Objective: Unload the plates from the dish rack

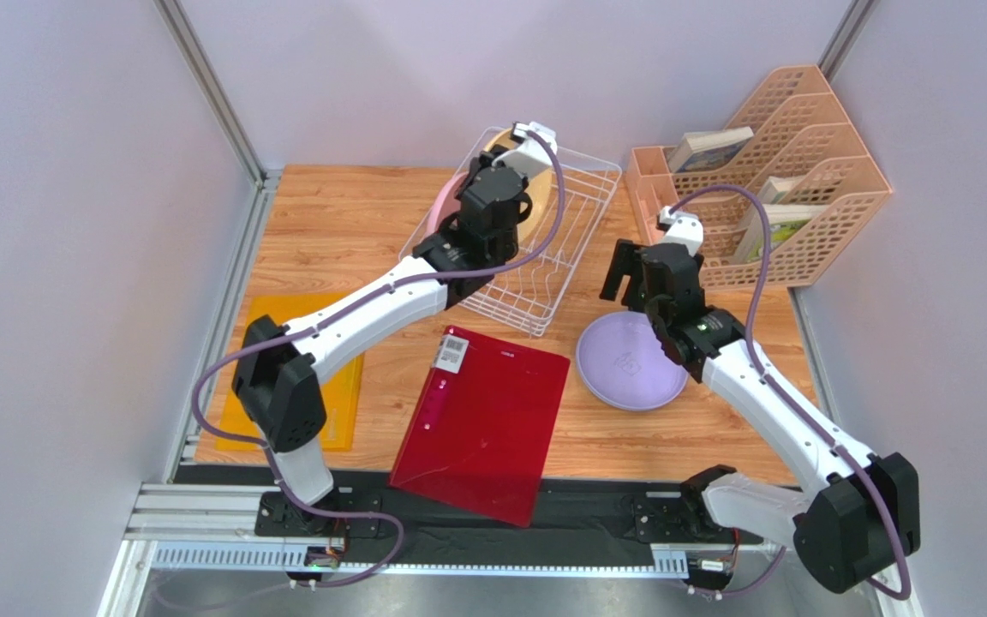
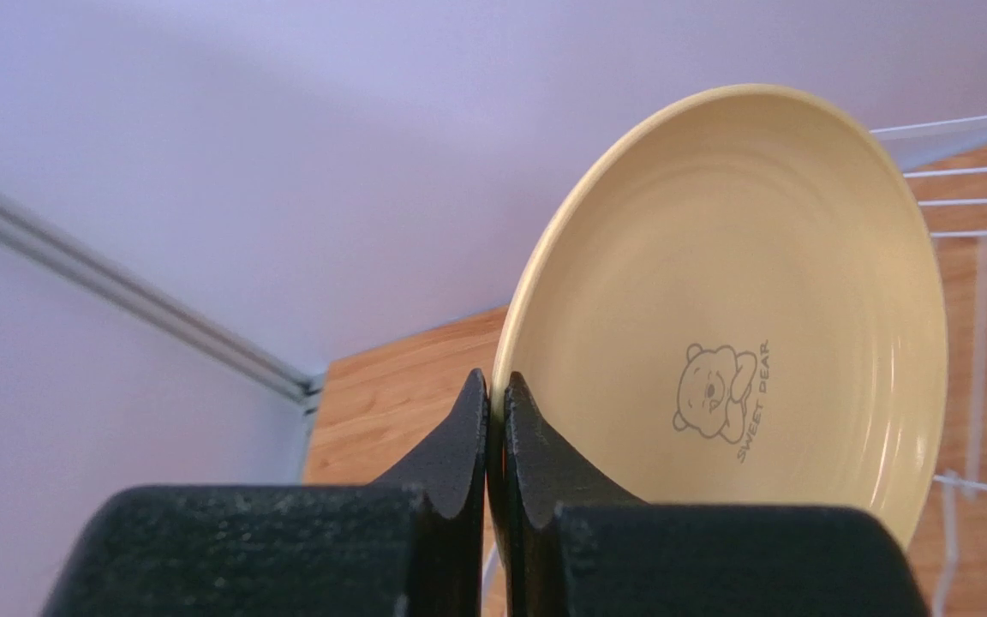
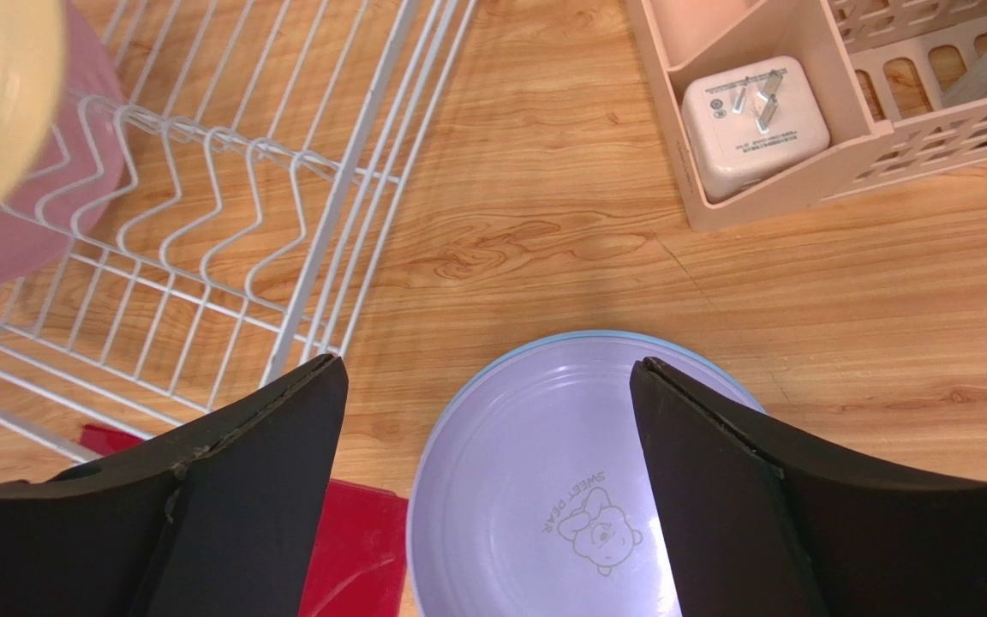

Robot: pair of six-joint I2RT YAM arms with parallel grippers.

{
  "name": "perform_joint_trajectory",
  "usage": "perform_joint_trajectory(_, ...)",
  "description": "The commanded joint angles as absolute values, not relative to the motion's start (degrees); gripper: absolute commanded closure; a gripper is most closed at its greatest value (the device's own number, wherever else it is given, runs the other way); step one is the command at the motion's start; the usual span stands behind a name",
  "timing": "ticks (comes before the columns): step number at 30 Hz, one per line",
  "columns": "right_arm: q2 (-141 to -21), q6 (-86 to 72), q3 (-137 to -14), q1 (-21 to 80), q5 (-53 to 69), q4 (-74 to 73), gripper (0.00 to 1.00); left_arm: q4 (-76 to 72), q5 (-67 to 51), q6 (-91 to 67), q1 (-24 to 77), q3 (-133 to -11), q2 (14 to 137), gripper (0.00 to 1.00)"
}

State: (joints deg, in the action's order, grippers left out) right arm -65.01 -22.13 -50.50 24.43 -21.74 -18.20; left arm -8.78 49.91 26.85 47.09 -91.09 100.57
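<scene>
The left gripper point(image 2: 496, 418) was clamped shut on the thin rim of the tan-yellow plate point(image 2: 743, 283), a smooth matte round dish with a little bear print, tilted up right ahead of its fingers. The right gripper point(image 3: 486, 369) hung wide open, holding nothing, with the lilac plate point(image 3: 531, 489) flat on the wood-grain table point(image 3: 563, 206) straight below. The pink plate point(image 3: 10, 238) sat in the white wire dish rack point(image 3: 357, 167), ahead and left of that gripper.

Bare tabletop point(image 1: 602, 244) between the rack point(image 1: 550, 257) and the organizer point(image 1: 769, 180), open for passing. Near part of the rack open too, only low prongs point(image 3: 203, 180) there. Far left corner blocked by the pink plate point(image 3: 23, 219), the yellow plate point(image 2: 743, 309) and the left arm point(image 1: 370, 302). Lilac plate point(image 3: 550, 489) and red folder point(image 1: 486, 418) lying flat on the near side.
</scene>
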Motion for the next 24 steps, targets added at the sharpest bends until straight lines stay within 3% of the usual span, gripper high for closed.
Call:
perform_joint_trajectory(1, -60.5, -23.5, -52.6, 22.3, -15.6, -15.9, 0.13, 9.7, 37.7, 10.2, 46.6, -94.9, 96.6, 1.0)
perform_joint_trajectory(9, -58.9, -26.3, -51.5, 18.6, -7.0, -11.1, 0.12, 19.4, 21.2, -4.4, 43.8, -98.4, 95.5, 1.0)
perform_joint_trajectory(24, -65.8, -32.4, -48.5, 13.8, 7.3, -2.3, 0.16, 13.9, 2.4, -15.1, 39.6, -90.0, 91.1, 1.0)
